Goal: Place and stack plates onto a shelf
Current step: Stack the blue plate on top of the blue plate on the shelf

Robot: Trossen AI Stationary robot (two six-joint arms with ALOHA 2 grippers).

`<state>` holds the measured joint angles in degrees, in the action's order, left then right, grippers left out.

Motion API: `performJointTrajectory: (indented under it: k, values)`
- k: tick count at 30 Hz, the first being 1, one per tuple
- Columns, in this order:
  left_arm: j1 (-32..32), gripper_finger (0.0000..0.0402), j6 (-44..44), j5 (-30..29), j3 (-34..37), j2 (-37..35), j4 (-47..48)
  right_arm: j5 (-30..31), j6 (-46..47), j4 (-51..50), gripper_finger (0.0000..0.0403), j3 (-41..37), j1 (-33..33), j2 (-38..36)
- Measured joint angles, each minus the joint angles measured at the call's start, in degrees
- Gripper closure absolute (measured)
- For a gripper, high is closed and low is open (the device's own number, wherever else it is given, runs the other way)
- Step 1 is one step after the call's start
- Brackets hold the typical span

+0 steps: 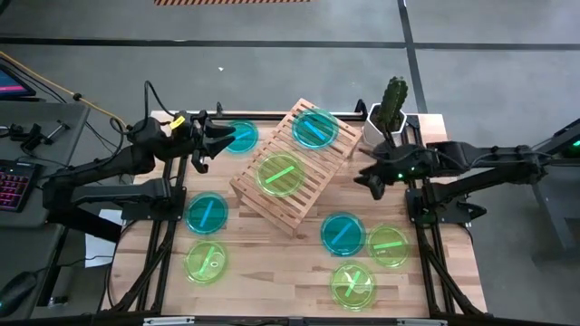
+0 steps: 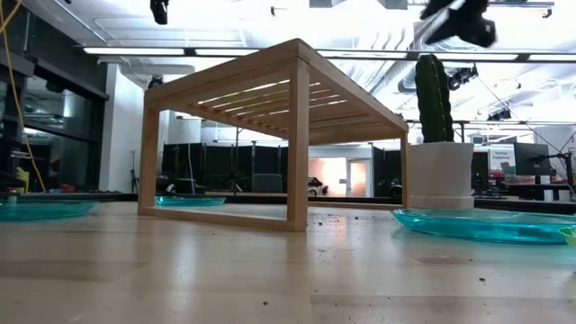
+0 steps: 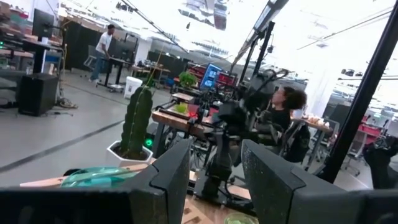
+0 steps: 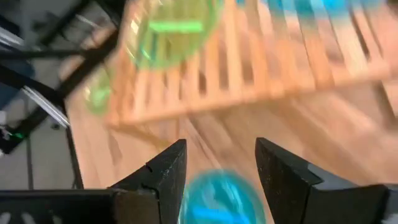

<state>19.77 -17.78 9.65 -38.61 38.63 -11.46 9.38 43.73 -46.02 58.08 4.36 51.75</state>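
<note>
- Hovering left gripper (image 1: 210, 143) is seen by the rack's left end, fingers apart, nothing held — a teal plate (image 1: 239, 137) lies just beside it.
- Two plates are noted on the shelf (image 1: 263, 205); six on the table (image 1: 272, 272).
- Right gripper (image 1: 372, 177): fingers apart, empty — the shelf could be clipped and its plates slid off.

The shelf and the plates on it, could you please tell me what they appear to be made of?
Shelf: looks like light unfinished wood, visible grain, slatted top.
Plates, green and teal: probably glossy translucent plastic, since the slats show through them.
</note>
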Motion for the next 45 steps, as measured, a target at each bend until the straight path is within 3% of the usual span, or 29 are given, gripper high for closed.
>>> performJointTrajectory:
  k: [6,15,24,31,45]
  values:
    - [0.02,0.0268,0.00,-0.03,0.00,-0.02,0.03,-3.68,11.28,-6.02,0.0231,-7.16,4.37,-0.04]
    - [0.02,0.0268,0.00,-1.82,0.00,-0.02,0.04,-17.43,30.22,-3.04,0.0231,-22.29,12.74,-0.02]
    - [0.02,0.0268,0.00,-1.95,0.00,0.00,0.04,-10.25,33.64,4.97,0.0231,-23.42,15.41,1.00]
    - [0.02,0.0268,0.00,-1.95,0.00,0.00,0.07,-9.83,33.49,7.30,0.0231,-23.44,15.41,3.96]
    - [0.02,0.0268,0.00,-1.92,0.00,0.00,0.07,-5.93,34.80,9.51,0.0231,-23.47,15.14,16.68]
